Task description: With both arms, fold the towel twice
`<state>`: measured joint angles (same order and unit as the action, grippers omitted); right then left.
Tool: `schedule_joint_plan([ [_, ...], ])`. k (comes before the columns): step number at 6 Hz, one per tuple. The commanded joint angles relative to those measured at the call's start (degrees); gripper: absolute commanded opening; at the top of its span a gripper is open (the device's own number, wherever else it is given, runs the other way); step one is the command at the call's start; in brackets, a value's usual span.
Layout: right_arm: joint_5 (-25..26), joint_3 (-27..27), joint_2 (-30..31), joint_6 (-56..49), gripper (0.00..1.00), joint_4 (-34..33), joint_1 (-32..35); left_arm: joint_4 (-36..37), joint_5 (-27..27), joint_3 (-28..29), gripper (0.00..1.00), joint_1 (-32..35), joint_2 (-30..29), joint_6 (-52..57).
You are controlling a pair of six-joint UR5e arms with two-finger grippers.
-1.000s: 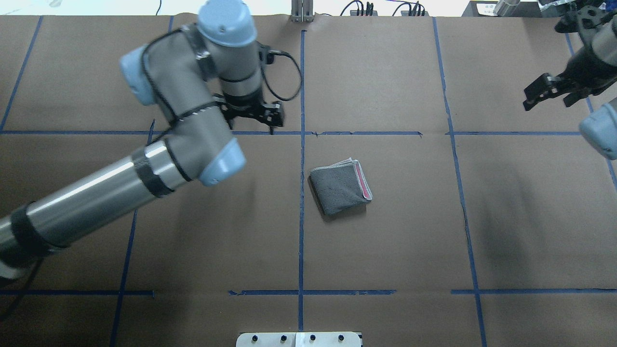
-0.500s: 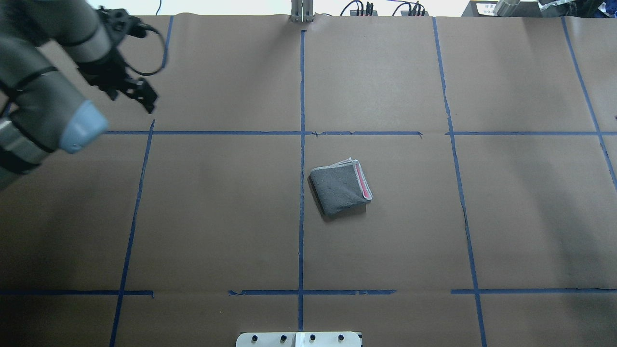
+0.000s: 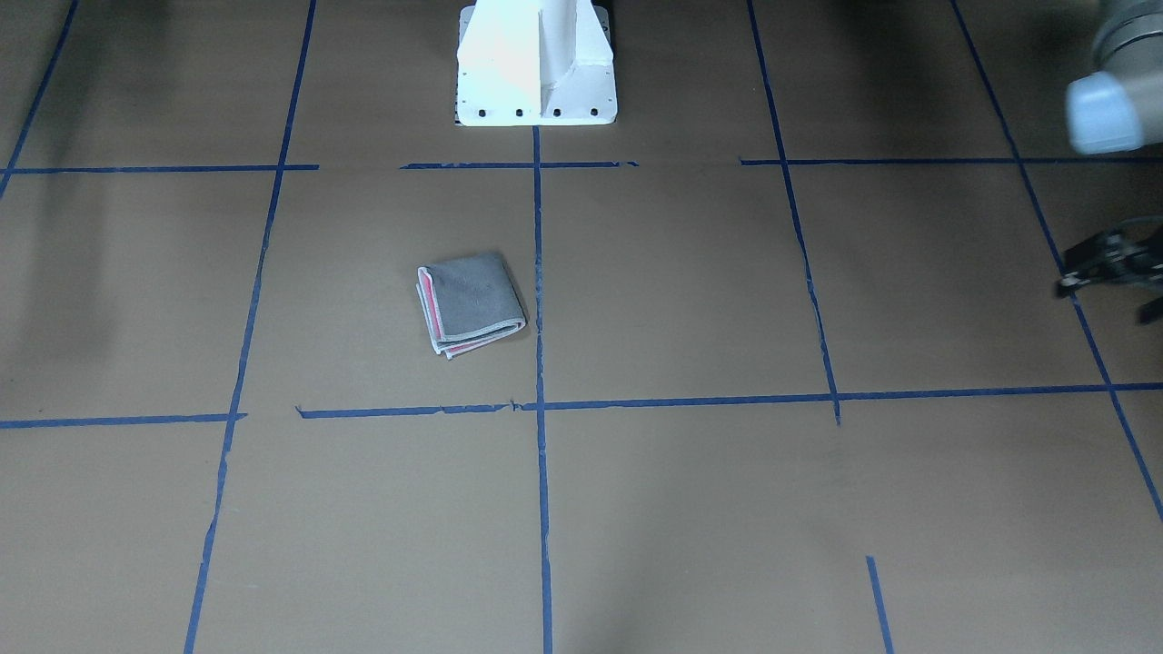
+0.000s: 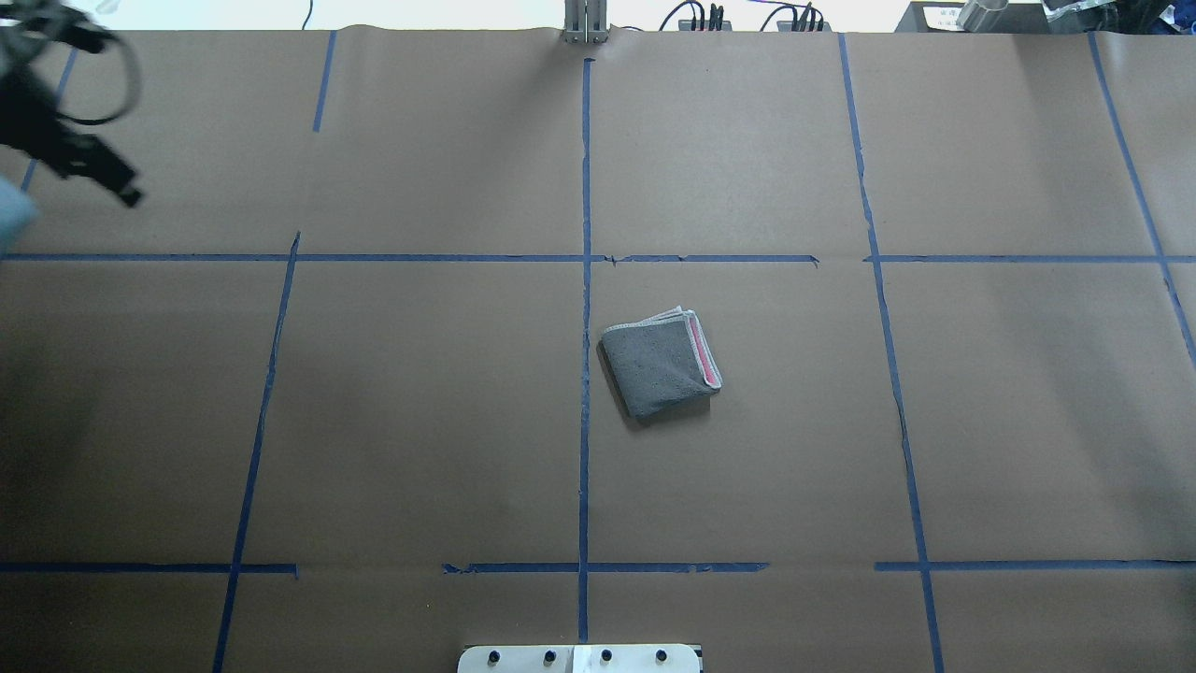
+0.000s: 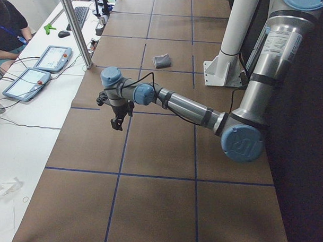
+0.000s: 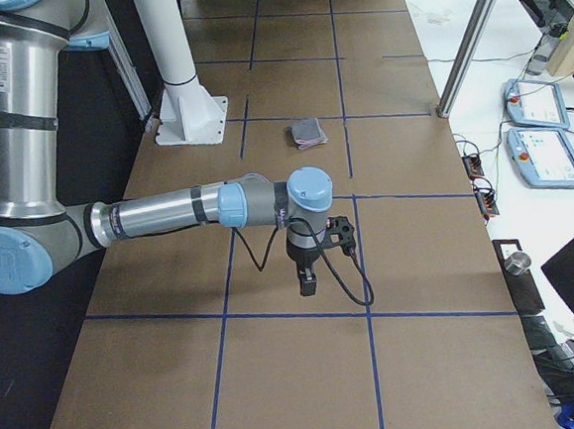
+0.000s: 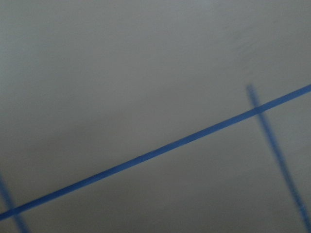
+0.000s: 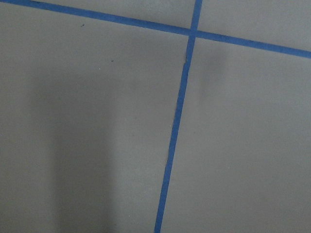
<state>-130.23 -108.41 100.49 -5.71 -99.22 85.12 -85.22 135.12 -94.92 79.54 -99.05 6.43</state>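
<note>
The towel (image 4: pixel 659 365) lies folded into a small square near the table's middle, grey face up, with pink and pale edging along one side. It also shows in the front view (image 3: pixel 472 304) and, small, in both side views (image 5: pixel 162 60) (image 6: pixel 307 131). My left gripper (image 4: pixel 98 178) is far off at the overhead view's left edge, above the table; in the front view (image 3: pixel 1108 286) its fingers stand apart, open and empty. My right gripper (image 6: pixel 307 273) shows only in the exterior right view, pointing down over bare table; I cannot tell whether it is open.
Brown paper with blue tape lines (image 4: pixel 584 280) covers the table. The white pedestal base (image 3: pixel 536 64) stands at the robot's side. Tablets (image 5: pixel 38 69) and cables lie on the white side table.
My left arm has swung from beside the table's middle out to the far left edge. My right gripper has left the overhead view on the right. The towel has not moved.
</note>
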Motion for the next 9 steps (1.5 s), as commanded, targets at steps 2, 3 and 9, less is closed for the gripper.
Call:
schedule_joint_plan([
  [2, 0.0, 0.0, 1.0, 0.0, 1.00, 0.0, 0.1, -1.8, 0.5, 0.1, 1.00, 5.6, 12.5, 4.1],
  [3, 0.0, 0.0, 1.0, 0.1, 1.00, 0.0, 0.1, -1.9, 0.2, 0.0, 1.00, 5.6, 13.5, 4.1],
  [9, -0.3, -0.2, 1.3, 0.1, 1.00, 0.0, 0.1, -2.0, 0.1, -1.8, 1.00, 5.7, 14.0, 3.9],
])
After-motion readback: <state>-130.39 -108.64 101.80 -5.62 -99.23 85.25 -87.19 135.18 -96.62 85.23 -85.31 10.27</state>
